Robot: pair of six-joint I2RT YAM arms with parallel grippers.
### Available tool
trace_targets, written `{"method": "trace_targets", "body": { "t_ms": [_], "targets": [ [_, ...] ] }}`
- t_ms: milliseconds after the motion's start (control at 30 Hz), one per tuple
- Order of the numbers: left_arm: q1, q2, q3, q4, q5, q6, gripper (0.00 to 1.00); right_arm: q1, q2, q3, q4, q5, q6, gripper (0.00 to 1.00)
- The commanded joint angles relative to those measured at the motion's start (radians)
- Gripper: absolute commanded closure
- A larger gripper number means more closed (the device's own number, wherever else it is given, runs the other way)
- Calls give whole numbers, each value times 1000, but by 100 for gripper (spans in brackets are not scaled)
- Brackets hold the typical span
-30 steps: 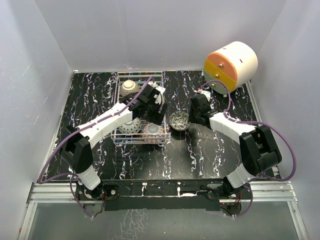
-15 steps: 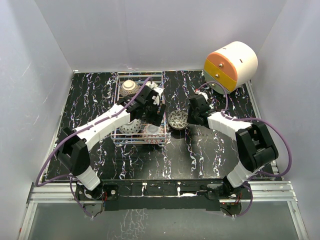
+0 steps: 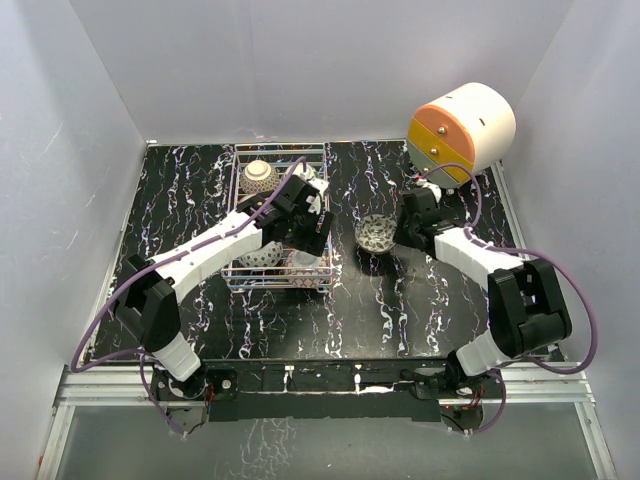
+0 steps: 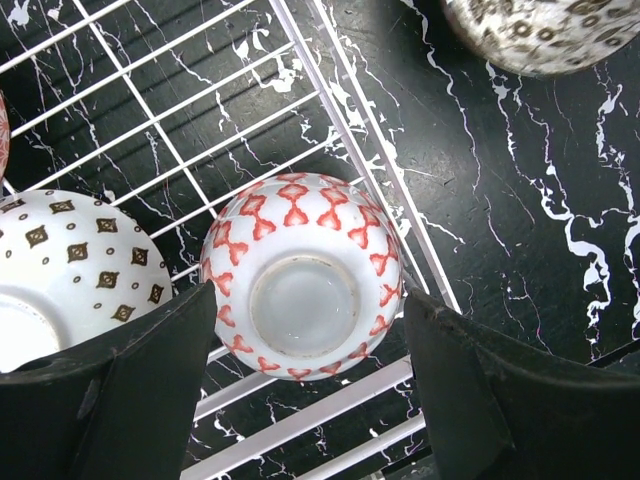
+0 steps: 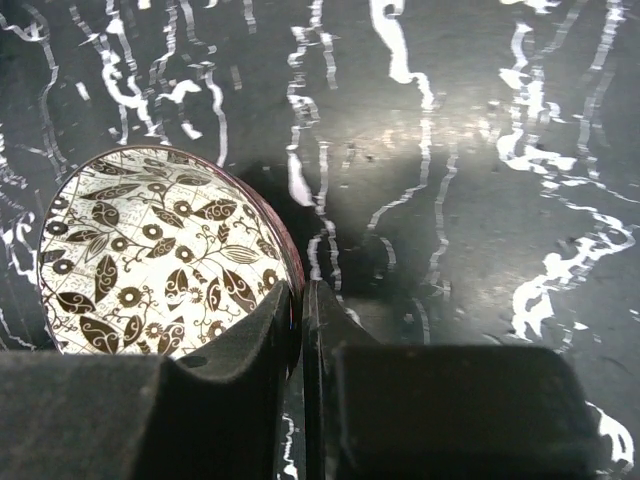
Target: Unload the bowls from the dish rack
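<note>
Closing out the grab on the right: the right tool point(image 5: 297, 305) is now pinching the rim of the leaf-print bowl point(image 5: 160, 265), jaws narrowed from part-open a second ago to nearly together with only the bowl wall between them. That bowl is also shifting. It was sitting just beside the dish rack point(image 3: 282, 150) on its right side, and it is now further right of the rack and well apart from it, heading toward the drawer unit point(image 3: 462, 130). I cannot tell whether it is clear of the tabletop point(image 3: 400, 300) or sliding on it.

The left tool point(image 4: 310, 305) is staying wide and holding nothing. It is hovering over the rack's near right corner, jaws straddling the upturned red-print bowl point(image 4: 303, 275), with the brown-diamond bowl point(image 4: 70, 260) just left of it, also inside the rack.

For the task, one bowl is out and being carried off, and the red-print one is looking like the next pick. The rack is still loaded: at least three bowls are showing in it, and the left arm is hiding part of it.
</note>
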Motion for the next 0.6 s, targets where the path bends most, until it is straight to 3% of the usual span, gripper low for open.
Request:
{"method": "trace_targets", "body": {
  "t_ms": [0,400,567],
  "targets": [
    [-9,-54,-8,1,16,-11,26,-75,-72,-27,59,-14,4,92],
    [-14,-51,-27,9,9,-18,26,-142,-104,-103,76,-37,-5,91],
    [-14,-48,-35,12,-3,-26,26,-142,-129,-117,82,-38,-4,69]
  ]
}}
